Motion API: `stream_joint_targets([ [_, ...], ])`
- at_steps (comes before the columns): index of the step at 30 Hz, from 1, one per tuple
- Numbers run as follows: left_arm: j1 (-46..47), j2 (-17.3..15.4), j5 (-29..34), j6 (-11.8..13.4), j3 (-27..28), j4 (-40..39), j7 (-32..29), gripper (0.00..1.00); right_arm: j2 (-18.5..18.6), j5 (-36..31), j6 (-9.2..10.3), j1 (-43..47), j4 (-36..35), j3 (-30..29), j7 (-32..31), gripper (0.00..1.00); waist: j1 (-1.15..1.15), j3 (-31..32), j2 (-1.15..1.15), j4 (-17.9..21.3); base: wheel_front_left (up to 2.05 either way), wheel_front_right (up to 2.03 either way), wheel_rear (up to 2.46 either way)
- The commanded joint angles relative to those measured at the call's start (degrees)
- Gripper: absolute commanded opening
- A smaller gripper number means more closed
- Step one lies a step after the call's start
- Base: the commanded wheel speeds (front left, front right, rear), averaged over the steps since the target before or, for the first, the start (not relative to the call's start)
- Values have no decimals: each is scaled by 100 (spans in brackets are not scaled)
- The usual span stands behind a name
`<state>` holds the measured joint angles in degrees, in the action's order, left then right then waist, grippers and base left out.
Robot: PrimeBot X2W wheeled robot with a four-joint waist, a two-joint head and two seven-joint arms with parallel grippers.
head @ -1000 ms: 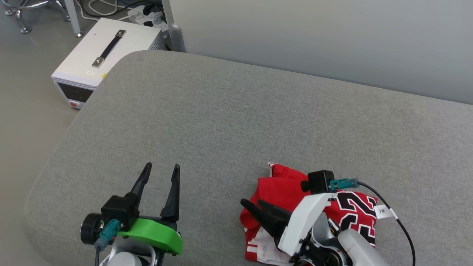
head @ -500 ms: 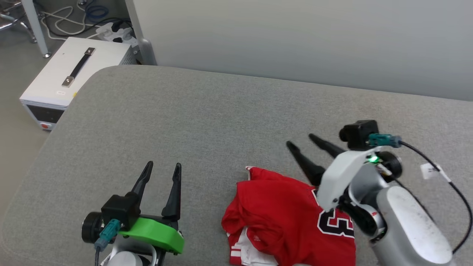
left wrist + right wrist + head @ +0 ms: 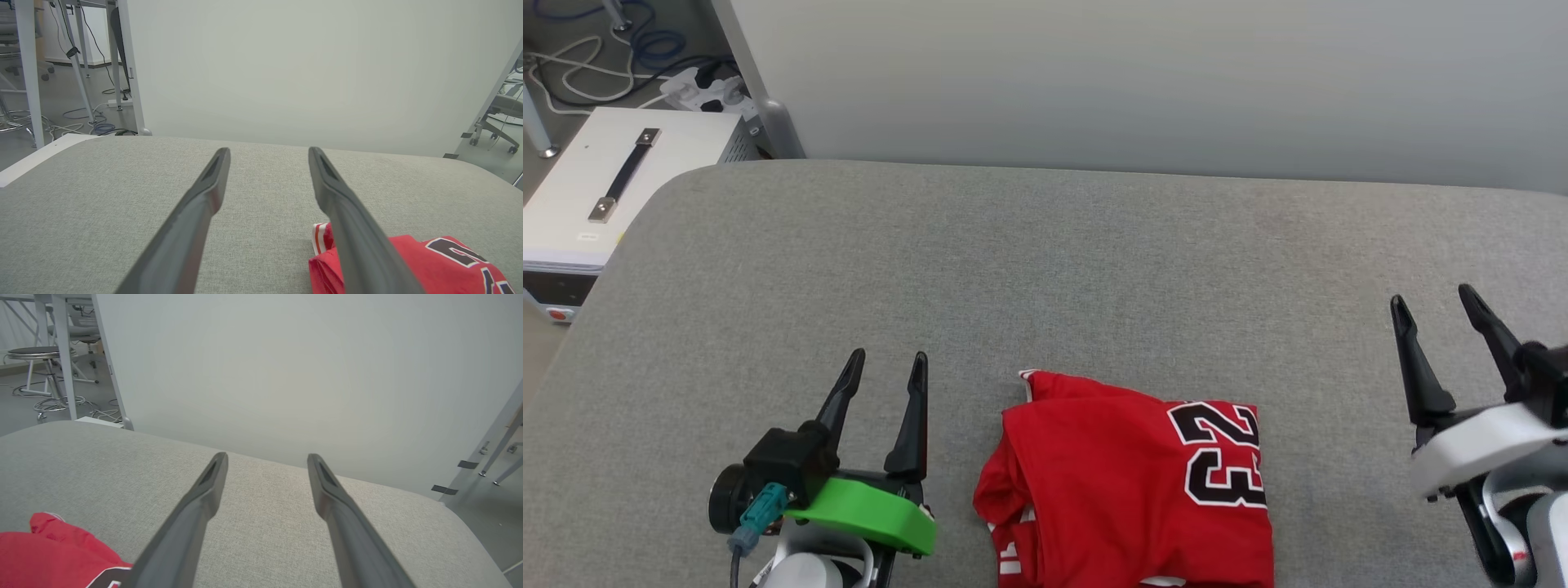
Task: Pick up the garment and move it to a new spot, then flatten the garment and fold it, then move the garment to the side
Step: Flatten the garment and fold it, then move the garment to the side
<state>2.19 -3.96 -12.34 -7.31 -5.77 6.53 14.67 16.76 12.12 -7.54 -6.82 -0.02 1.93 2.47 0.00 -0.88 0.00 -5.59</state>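
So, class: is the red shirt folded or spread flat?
Folded: the garment lies as a compact block on the cushion, layers bunched at its left edge.

Black, white-outlined "23" printed on red garment, toward its right end in head view. Left wrist view: parts of same dark characters at garment's edge, cut off, not readable. Small label on white box: too small to read.
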Motion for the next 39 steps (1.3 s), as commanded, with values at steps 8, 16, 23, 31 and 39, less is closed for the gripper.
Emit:
stream_joint_targets([
  [8,-204,23,-44,-18,-57,-96,33,100,-695,-203,5,818,-304,-597,645,100,0,-52,0,60,0,0,0],
  [16,-298,35,-48,-18,-108,-169,33,100,-1096,-354,5,1101,-192,-727,909,100,0,-53,0,26,0,0,0],
  [23,-321,38,-26,-18,-114,-283,33,100,-1191,-367,5,1110,-57,-672,964,100,0,-33,0,8,0,0,0],
  [31,-318,36,-7,-18,-144,-318,33,100,-1173,-331,5,1076,40,-632,959,100,0,-22,0,-7,0,0,0],
  [39,-311,11,14,-18,-220,-299,33,100,-1008,-84,5,1086,80,-378,216,100,0,-41,0,-33,0,0,0],
])
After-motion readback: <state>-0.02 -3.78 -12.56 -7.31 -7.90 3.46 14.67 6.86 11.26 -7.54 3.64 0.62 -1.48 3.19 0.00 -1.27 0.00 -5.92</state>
